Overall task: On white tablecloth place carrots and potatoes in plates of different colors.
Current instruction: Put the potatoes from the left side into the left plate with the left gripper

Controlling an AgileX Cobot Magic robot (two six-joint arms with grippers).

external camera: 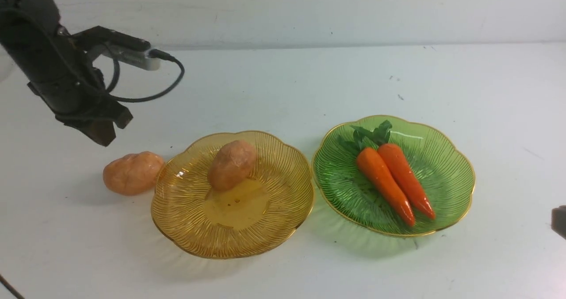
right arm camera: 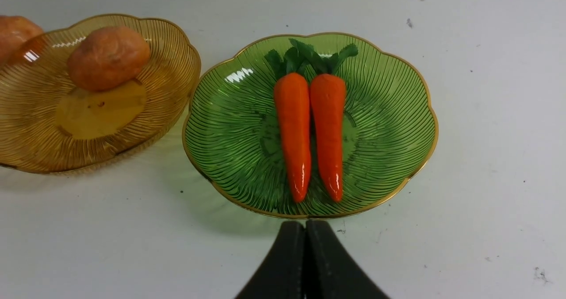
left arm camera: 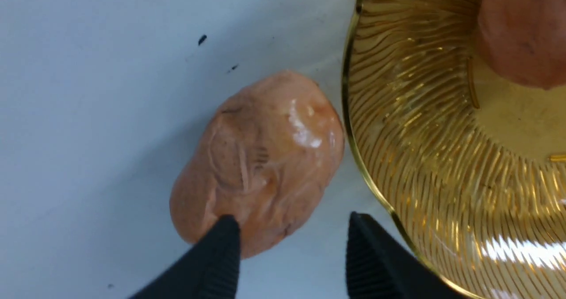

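Two orange carrots (external camera: 395, 182) lie side by side in the green plate (external camera: 451, 157), also in the right wrist view (right arm camera: 309, 131). One potato (external camera: 232, 164) rests in the amber plate (external camera: 194, 219). The other potato (external camera: 132, 173) lies on the white tablecloth (external camera: 309, 78), touching or nearly touching the amber plate's left rim. My left gripper (external camera: 104, 133) hangs open above and behind that potato; in the left wrist view its fingertips (left arm camera: 227, 232) frame the potato's end (left arm camera: 261, 157). My right gripper (right arm camera: 305, 228) is shut and empty, held high and well away from the green plate.
The right arm shows only as a dark sliver (external camera: 559, 221) at the right edge of the front view. A black cable (external camera: 168, 82) loops off the left wrist. A pale wall (external camera: 309, 7) bounds the cloth at the back.
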